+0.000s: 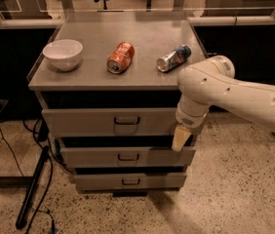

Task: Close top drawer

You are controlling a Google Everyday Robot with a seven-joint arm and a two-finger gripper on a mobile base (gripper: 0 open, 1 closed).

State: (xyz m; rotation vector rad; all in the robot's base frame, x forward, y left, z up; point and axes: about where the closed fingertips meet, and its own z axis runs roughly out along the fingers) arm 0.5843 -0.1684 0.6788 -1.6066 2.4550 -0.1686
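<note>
1. Jaws' spread cannot be told; the gripper (179, 139) is held at the lower right corner of the top drawer (88, 122).
2. The top drawer is seen pulled slightly out beneath the desk (147, 38).

Hand (180, 139) downward below wrist (192, 113)

From in front and above, fairly near, the one camera faces the grey metal cabinet (147, 38), the cream-tipped gripper (179, 139) at the right end of its wide top drawer (93, 122).
</note>
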